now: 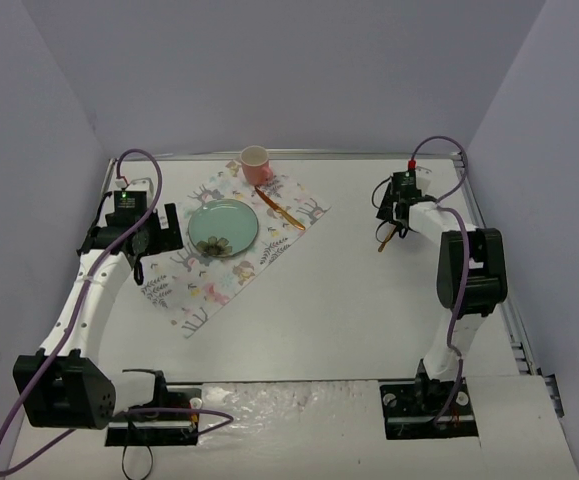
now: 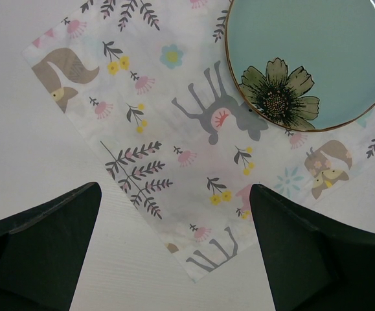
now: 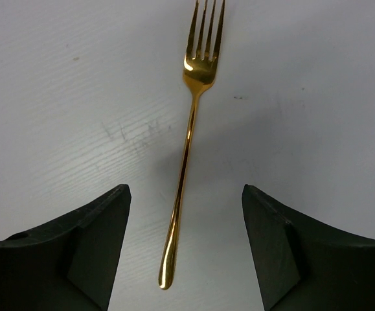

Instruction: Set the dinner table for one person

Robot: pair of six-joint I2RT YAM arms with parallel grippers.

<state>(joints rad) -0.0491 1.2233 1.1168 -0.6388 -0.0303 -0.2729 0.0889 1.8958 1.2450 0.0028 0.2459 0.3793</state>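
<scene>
Right end effector point(image 3: 186, 189) hovers open, its jaws astride a gold fork point(image 3: 188, 136) without touching it; the fork lies flat on the white surface point(image 1: 349, 300), which spans the whole workspace; left end effector point(image 2: 174, 186), wide open and empty, hangs over the edge of the patterned placemat point(image 2: 155, 116) beside the teal plate point(image 2: 317, 45).
</scene>
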